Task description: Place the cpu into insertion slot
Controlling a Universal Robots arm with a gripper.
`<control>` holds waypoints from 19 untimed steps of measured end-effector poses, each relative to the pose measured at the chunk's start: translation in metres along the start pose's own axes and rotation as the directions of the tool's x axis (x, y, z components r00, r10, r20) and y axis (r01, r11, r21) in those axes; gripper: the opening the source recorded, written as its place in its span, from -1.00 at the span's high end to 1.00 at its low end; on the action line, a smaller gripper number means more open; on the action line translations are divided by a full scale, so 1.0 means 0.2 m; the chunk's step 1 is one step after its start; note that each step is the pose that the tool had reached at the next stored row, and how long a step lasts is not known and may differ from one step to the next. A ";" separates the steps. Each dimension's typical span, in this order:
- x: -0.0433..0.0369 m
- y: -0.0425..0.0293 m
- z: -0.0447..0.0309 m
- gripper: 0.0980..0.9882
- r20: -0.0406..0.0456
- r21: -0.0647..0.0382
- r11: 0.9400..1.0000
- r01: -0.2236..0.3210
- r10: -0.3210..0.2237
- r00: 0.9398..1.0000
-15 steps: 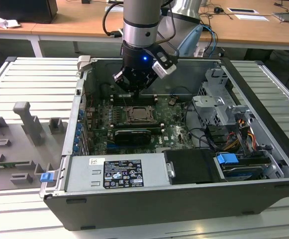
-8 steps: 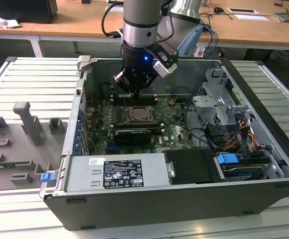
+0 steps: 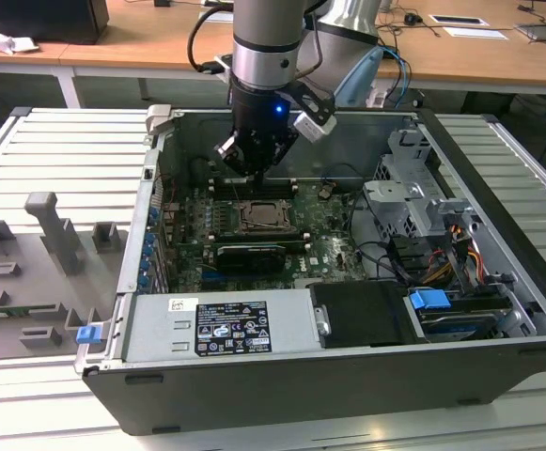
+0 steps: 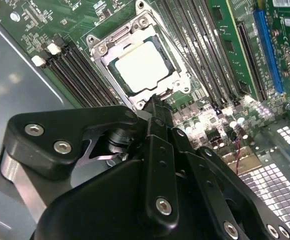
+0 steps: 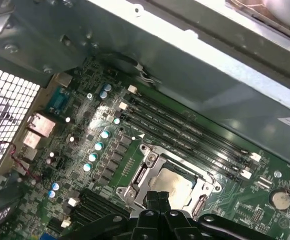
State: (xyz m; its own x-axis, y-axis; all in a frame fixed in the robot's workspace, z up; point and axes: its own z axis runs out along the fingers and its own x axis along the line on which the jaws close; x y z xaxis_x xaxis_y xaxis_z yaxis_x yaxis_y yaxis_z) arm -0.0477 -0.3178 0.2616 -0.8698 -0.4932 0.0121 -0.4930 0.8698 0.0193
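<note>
Gripper: it is seen hanging just above the edge of the socket, with its fingertips pressed together and nothing pinched between them (only a thin seam is seen there in the first wrist view).
Cpu: it is found lying flat inside the insertion slot, pale metal face up, apart from the gripper and not touched by it.
Insertion slot: the shiny frame is seen around the chip on all sides. Whether the frame is latched down or the lever is locked cannot be told.
Surroundings: the socket is flanked by long black memory slots on the green motherboard, all set within the open computer case. A memory module is seen just beside the socket in the exterior view.
Step in hand: the placing is judged done or all but done, since the chip lies free in the socket with the arm poised over it.
Next move's demands: any further motion is judged to call for a straight path clear of the frame, so that the seated chip is not nudged or tilted. The chip's squareness in the socket would be worth checking first.
</note>
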 end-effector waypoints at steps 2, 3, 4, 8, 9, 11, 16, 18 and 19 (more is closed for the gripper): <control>0.000 0.000 0.000 0.98 -0.001 0.001 0.999 0.040 -0.040 0.999; 0.000 0.000 0.000 0.98 -0.001 0.001 0.998 0.057 -0.057 0.998; 0.000 0.000 0.000 0.98 -0.001 0.001 0.997 0.076 -0.076 0.997; 0.005 0.003 0.001 0.98 0.000 0.002 0.997 0.083 -0.083 0.997; 0.005 0.003 0.003 0.98 0.000 0.002 0.997 0.071 -0.071 0.997; 0.005 0.003 0.007 0.98 0.001 0.001 0.999 0.040 -0.040 0.999; 0.005 0.003 0.016 0.98 0.002 0.000 0.999 -0.049 0.049 0.999; 0.005 0.002 0.019 0.98 0.003 0.000 0.996 -0.087 0.087 0.996; 0.005 0.002 0.020 0.98 0.003 0.000 0.995 -0.103 0.103 0.995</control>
State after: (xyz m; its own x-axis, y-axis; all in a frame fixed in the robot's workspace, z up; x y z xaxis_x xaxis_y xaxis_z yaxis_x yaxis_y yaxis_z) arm -0.0489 -0.3179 0.2576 -0.9161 -0.4008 0.0108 -0.4006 0.9161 0.0183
